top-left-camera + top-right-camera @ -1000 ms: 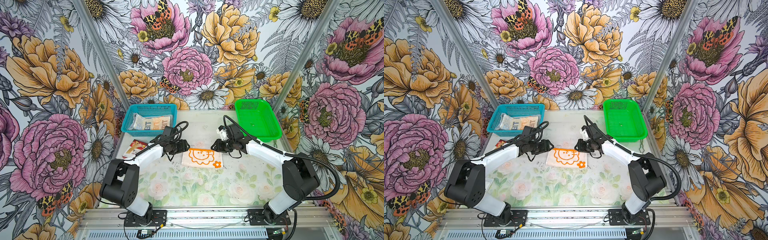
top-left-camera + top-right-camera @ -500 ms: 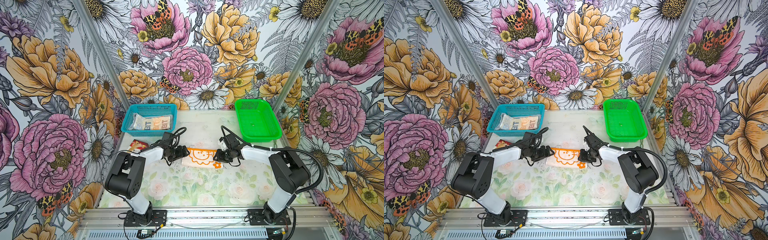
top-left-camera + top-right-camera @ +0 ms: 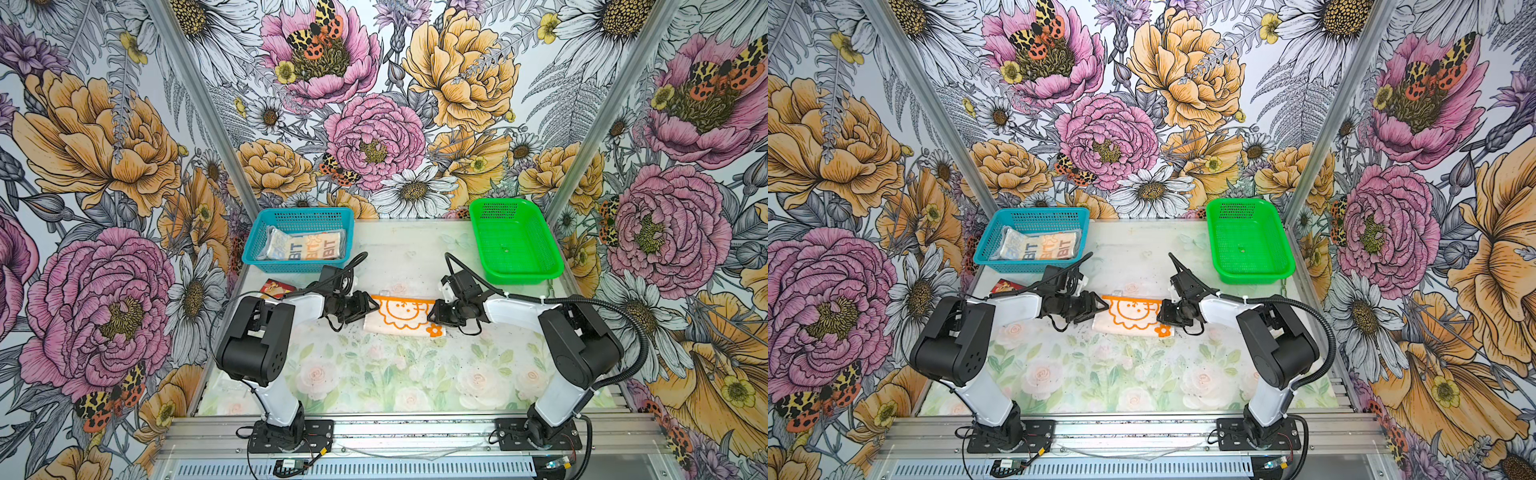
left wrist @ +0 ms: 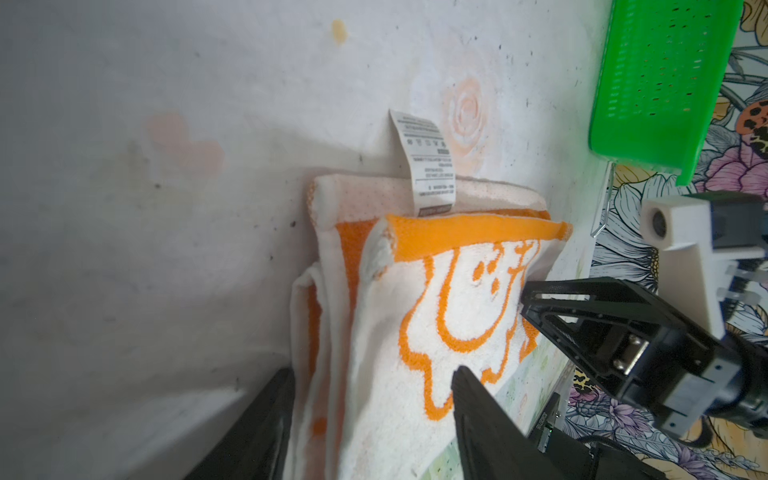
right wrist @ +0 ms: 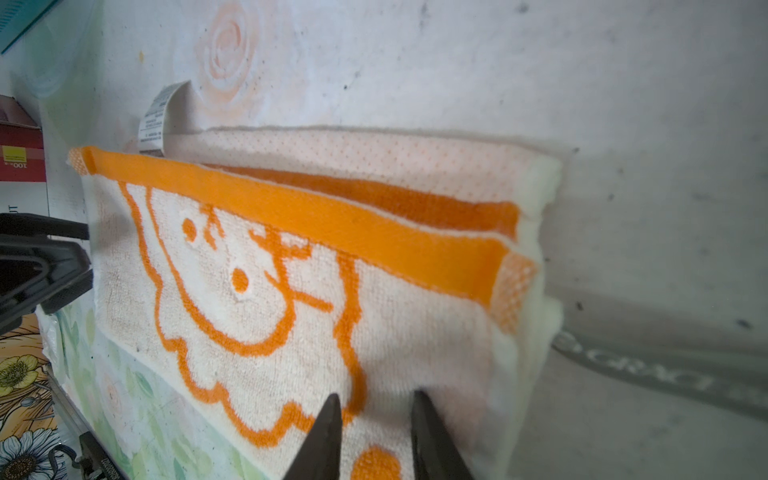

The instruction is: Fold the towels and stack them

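**Jaws at both ends of the folded orange towel (image 3: 401,316)**

The left jaws stand spread around one end of the towel. The right jaws keep only a narrow gap at the other end; I cannot tell if they pinch the cloth. The towel lies folded on the middle of the surface (image 3: 374,374). The cream towel (image 3: 307,249) lies in the blue basket (image 3: 305,212).

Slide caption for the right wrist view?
Right gripper at one end of the folded lion towel, care label showing.

Two towels: one orange lion towel (image 3: 400,316), one lettered towel (image 3: 309,248). Two baskets: one blue basket (image 3: 305,214), one green basket (image 3: 521,277). One red box (image 3: 275,286).
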